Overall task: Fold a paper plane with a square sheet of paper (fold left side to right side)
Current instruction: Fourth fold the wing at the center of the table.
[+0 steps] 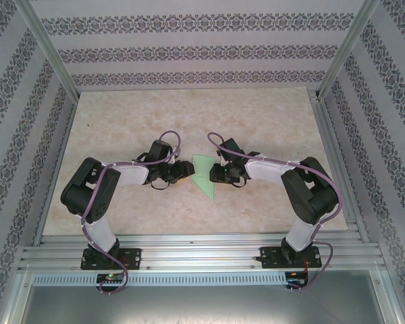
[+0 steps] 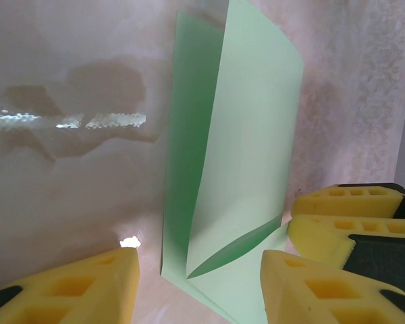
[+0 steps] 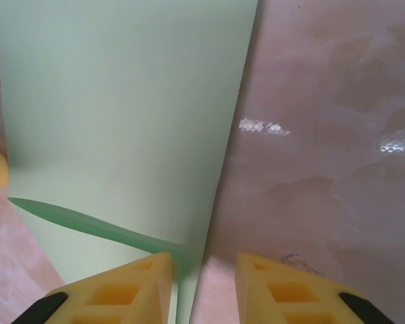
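Between the two arms, near the middle of the marbled desk (image 1: 121, 128), lies the green paper (image 1: 204, 177). From above it reads as a creased, pointed shape with its tip toward the arm bases. The left gripper (image 1: 181, 170) comes at it from the left and the right gripper (image 1: 219, 173) from the right. Each is just beside the paper's edge, and the two face each other across it. From the left wrist, the left gripper's jaws stand well apart and open, one yellow finger (image 2: 74, 283) on bare desk and the other on the far side of the paper's near corner. The paper (image 2: 250, 135) runs away from the camera there, with one layer curling up off the layer under it and a dark wedge of shadow showing in the gap. The right gripper's yellow fingers (image 2: 351, 199) show at the right edge of that view, close beside the paper. From the right wrist, the right gripper's jaws are narrowly parted, with bare desk visible between the fingers. The paper's (image 3: 121, 115) long straight edge runs down into that gap, close against the left-hand finger (image 3: 115, 290), but the jaws are not clamped on it.
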Motion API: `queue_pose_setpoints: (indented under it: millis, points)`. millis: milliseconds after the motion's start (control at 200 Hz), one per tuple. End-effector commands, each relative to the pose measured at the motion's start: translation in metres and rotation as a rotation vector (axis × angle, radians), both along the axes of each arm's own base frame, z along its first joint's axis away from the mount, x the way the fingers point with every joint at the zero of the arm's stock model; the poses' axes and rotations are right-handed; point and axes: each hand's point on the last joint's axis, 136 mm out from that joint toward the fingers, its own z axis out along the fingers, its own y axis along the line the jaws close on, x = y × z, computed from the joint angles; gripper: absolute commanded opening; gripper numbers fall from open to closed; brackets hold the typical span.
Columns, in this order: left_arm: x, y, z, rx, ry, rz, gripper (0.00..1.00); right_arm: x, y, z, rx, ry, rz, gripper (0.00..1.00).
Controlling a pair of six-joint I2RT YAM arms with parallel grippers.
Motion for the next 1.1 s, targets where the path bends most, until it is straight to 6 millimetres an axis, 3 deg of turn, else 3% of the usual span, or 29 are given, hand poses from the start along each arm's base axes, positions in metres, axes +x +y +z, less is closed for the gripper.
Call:
queue_pose_setpoints:
  millis: [0,220,804,934,1099]
  points:
    - [0.006,-0.013,0.012,-0.033,-0.035,-0.025,0.5,0.006,-0.003,-0.001,-0.012,-0.004,-0.002,0.3]
    - [0.005,-0.021,0.012,-0.029,-0.032,-0.046,0.45,0.006,-0.004,-0.003,-0.014,-0.004,-0.011,0.3]
    - [0.002,-0.018,-0.002,0.025,0.011,-0.044,0.49,0.005,-0.003,-0.005,-0.009,0.007,-0.011,0.29]
    - [0.002,-0.024,-0.001,0.007,0.01,-0.057,0.43,0.005,-0.003,-0.004,-0.005,0.007,-0.009,0.29]
    - [0.003,-0.028,0.006,-0.012,-0.006,-0.06,0.29,0.007,-0.003,0.006,0.002,-0.028,-0.004,0.3]
